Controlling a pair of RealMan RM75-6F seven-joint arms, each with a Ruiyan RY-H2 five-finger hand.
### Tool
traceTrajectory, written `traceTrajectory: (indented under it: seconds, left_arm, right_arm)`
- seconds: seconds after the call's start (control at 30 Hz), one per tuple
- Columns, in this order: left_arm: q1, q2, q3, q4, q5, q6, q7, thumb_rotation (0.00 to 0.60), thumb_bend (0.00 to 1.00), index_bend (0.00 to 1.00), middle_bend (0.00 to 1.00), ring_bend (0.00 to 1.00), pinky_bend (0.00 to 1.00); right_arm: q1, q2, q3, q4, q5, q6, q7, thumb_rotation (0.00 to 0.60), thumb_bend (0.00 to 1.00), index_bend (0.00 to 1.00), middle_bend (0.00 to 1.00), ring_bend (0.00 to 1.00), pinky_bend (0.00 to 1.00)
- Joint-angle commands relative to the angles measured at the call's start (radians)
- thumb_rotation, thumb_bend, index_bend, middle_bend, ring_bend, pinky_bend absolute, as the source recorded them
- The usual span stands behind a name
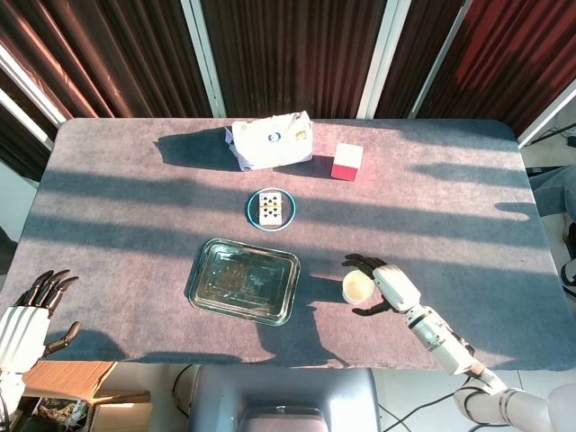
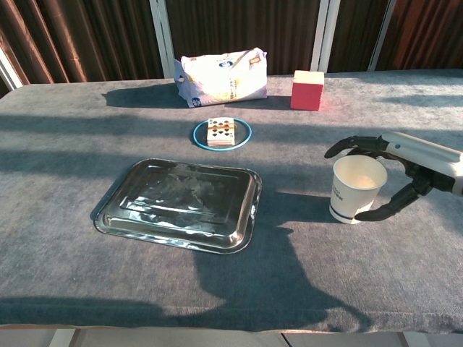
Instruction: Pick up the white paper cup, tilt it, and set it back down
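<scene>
The white paper cup (image 2: 357, 188) stands upright on the grey felt-covered table (image 2: 65, 144), just right of the shiny rectangular metal tray (image 2: 182, 204). The right hand (image 2: 405, 173) curves wide open around it, fingers behind and thumb in front, whether touching I cannot tell. The left hand (image 1: 29, 310) hangs open off the table's near-left corner, holding nothing.

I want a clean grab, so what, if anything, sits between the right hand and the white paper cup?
Nothing visible does. The right hand is already at the white paper cup, its fingers curving around the far side and its thumb on the near side. The metal tray lies well off on the cup's other side.
</scene>
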Motion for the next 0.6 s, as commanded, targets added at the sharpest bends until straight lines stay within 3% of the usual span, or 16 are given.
traceTrajectory:
  seconds: [0.03,0.2,0.4,0.5,0.6]
  left_arm:
    - [0.002,0.001,-0.001,0.0,-0.002,0.002,-0.004,0.6,0.3,0.19,0.1,0.07,0.29]
    - [0.003,0.003,-0.001,0.0,-0.001,0.004,-0.007,0.6,0.3,0.19,0.1,0.07,0.29]
    - [0.003,0.003,-0.001,-0.002,-0.003,0.002,-0.004,0.6,0.3,0.19,0.1,0.07,0.29]
    - [0.003,0.003,-0.002,-0.003,-0.003,0.002,-0.005,0.6,0.3,0.19,0.1,0.07,0.29]
    - [0.003,0.003,-0.002,-0.003,-0.004,0.0,-0.004,0.6,0.3,0.19,0.1,0.07,0.29]
  right_arm:
    - [0.0,-0.042,0.007,0.048,0.004,0.025,-0.011,0.6,0.15,0.56,0.42,0.44,0.53]
    - [-0.021,-0.119,0.037,0.145,0.018,0.12,-0.04,0.6,0.19,0.69,0.52,0.56,0.66]
    - [-0.024,-0.128,0.044,0.185,0.012,0.176,-0.101,0.6,0.2,0.71,0.53,0.57,0.67]
    - [-0.021,-0.1,0.043,0.165,-0.011,0.214,-0.246,0.6,0.2,0.71,0.53,0.57,0.67]
    - [-0.015,-0.048,0.038,0.107,-0.037,0.227,-0.478,0.6,0.2,0.7,0.53,0.58,0.67]
